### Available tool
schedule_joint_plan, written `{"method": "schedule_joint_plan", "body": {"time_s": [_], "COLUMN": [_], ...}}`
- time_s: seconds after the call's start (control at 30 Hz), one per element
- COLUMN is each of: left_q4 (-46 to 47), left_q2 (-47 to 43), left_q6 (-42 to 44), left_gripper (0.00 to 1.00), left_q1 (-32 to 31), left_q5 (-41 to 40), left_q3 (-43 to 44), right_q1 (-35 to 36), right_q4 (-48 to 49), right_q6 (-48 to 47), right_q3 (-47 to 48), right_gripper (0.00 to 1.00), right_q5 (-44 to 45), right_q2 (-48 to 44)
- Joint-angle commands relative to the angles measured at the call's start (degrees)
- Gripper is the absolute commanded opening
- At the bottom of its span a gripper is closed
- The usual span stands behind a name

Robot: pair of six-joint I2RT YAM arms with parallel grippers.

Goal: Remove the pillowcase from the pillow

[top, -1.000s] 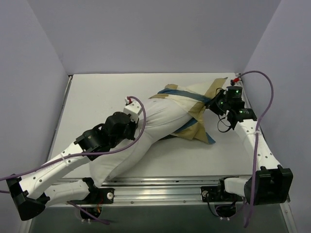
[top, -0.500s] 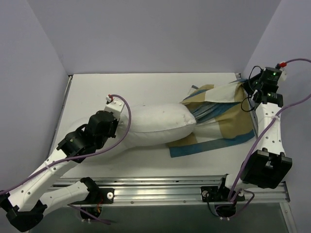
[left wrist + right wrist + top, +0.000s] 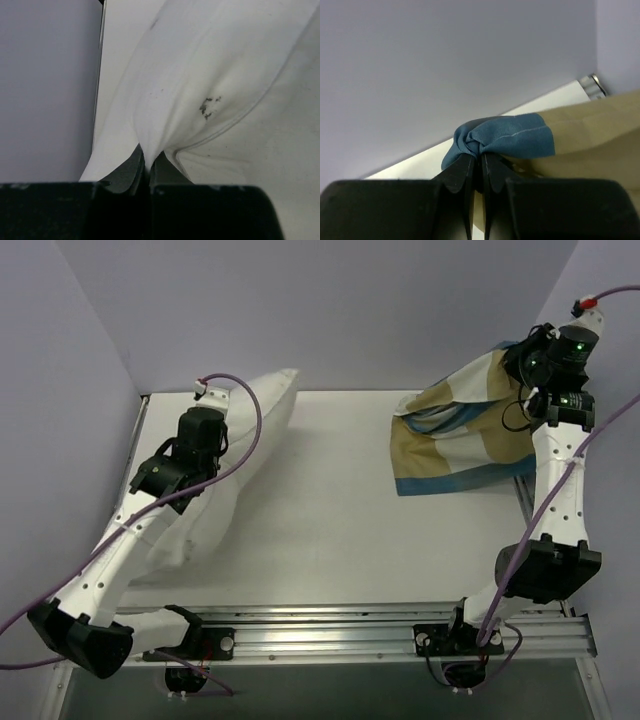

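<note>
The plain white pillow (image 3: 205,505) hangs along the left side of the table, bare of any cover. My left gripper (image 3: 218,408) is shut on a pinch of the pillow (image 3: 200,95) near the middle of its length. At the far right my right gripper (image 3: 522,358) is raised high and shut on a bunched blue corner of the pillowcase (image 3: 500,137). The checked teal, tan and white pillowcase (image 3: 455,435) drapes down from that grip, empty, well apart from the pillow.
White table (image 3: 320,510) with lilac walls on three sides; a metal rail (image 3: 330,625) runs along the near edge. Purple cables loop off both arms. The right arm's base (image 3: 545,570) stands at the near right.
The arms pulled apart: the left swung the pillow to the far left, the right lifted the pillowcase up and to the far right. The pillow has slid fully out of the pillowcase.
</note>
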Motion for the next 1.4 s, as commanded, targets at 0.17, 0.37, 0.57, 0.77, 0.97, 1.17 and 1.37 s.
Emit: {"method": "schedule_joint_plan", "body": {"time_s": [0.17, 0.37, 0.57, 0.77, 0.97, 1.17, 1.37], "left_q4": [12.9, 15.9, 15.8, 12.6, 5.0, -2.9, -9.8], "left_q2": [5.1, 4.3, -1.0, -9.3, -15.8, -19.4, -23.0], "left_q6": [-0.7, -5.1, -8.8, -10.9, -11.0, -11.3, -12.4], "left_gripper": [0.02, 0.04, 0.4, 0.76, 0.96, 0.94, 0.94], "left_q1": [1.9, 2.3, 2.4, 2.3, 2.3, 2.4, 2.4], "left_q5": [-7.4, -3.6, 2.1, 8.2, 10.6, 10.8, 8.9], "left_q3": [0.5, -6.7, -9.8, -9.2, -4.3, 2.2, 8.8], "right_q1": [21.7, 38.4, 57.3, 61.6, 61.5, 61.3, 56.0], "right_q4": [-0.6, 8.3, 8.6, 4.5, -4.2, -8.0, -13.5], "right_q6": [-17.3, -12.1, -9.2, -8.1, -11.3, -11.4, -9.0], "right_q3": [-0.2, -27.0, -35.6, -31.2, -20.9, -18.3, -19.4], "right_gripper": [0.0, 0.0, 0.14, 0.59, 0.85, 0.93, 0.99], "right_q5": [3.0, 6.5, 7.9, 8.9, 16.8, 26.0, 44.9], "right_q2": [0.9, -0.6, 5.5, 2.9, -1.2, -9.5, -21.0]}}
